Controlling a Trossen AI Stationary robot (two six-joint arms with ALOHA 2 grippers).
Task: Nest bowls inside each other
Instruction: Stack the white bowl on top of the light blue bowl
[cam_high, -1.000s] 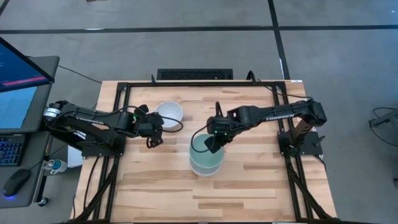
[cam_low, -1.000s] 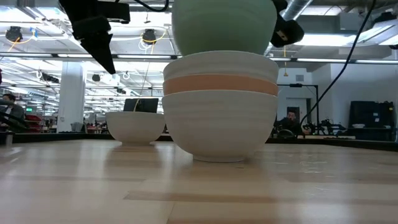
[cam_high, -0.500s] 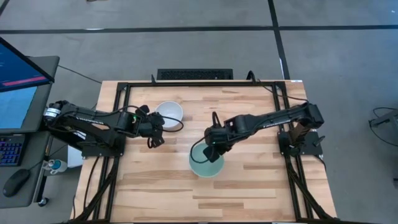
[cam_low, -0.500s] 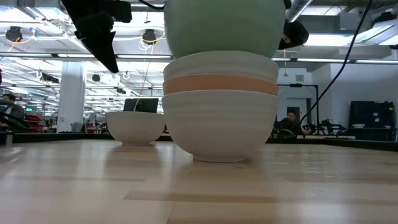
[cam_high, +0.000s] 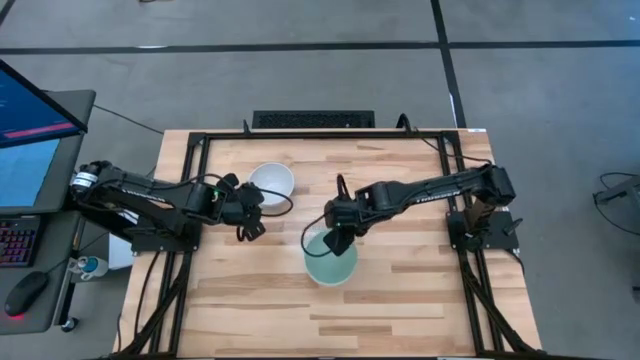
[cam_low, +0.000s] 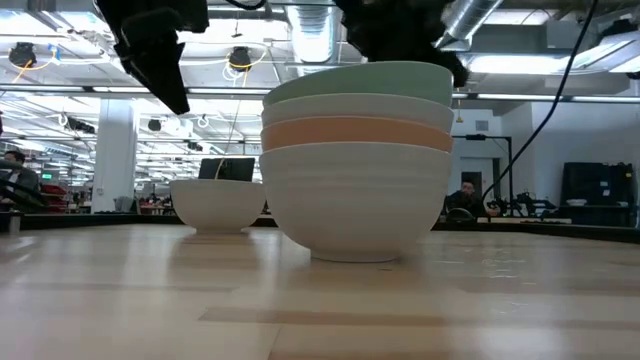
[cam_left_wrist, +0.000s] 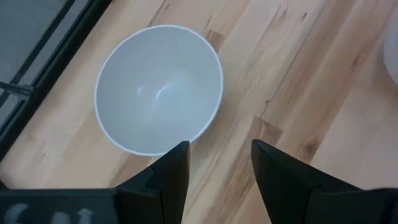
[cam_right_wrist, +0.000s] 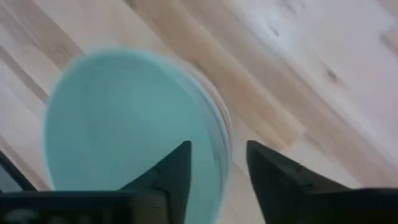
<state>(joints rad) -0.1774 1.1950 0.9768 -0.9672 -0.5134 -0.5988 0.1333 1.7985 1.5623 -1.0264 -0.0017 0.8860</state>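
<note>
A stack of bowls (cam_high: 330, 262) stands mid-table: white at the bottom, then orange, white, and mint green on top (cam_low: 365, 80), each seated in the one below. My right gripper (cam_high: 337, 243) hangs over the stack's far rim, open. In the right wrist view its fingers (cam_right_wrist: 217, 168) stand astride the mint bowl's rim (cam_right_wrist: 219, 134), one inside and one outside. A lone white bowl (cam_high: 272, 180) rests upright on its base toward the far left. My left gripper (cam_high: 250, 222) hovers open just near of that bowl (cam_left_wrist: 158, 90), above the table.
A black frame (cam_high: 200, 140) runs along the table's edges, and a dark slab (cam_high: 313, 119) lies at the far edge. Bare wood stretches across the near half (cam_high: 330, 320). A monitor and keyboard sit off the left side. People show in the room behind (cam_low: 465, 195).
My right gripper has come down toward the stack with the mint green bowl. The bowl was held raised with its base already inside the top white bowl and now sits nested in it. My left arm has kept still.
</note>
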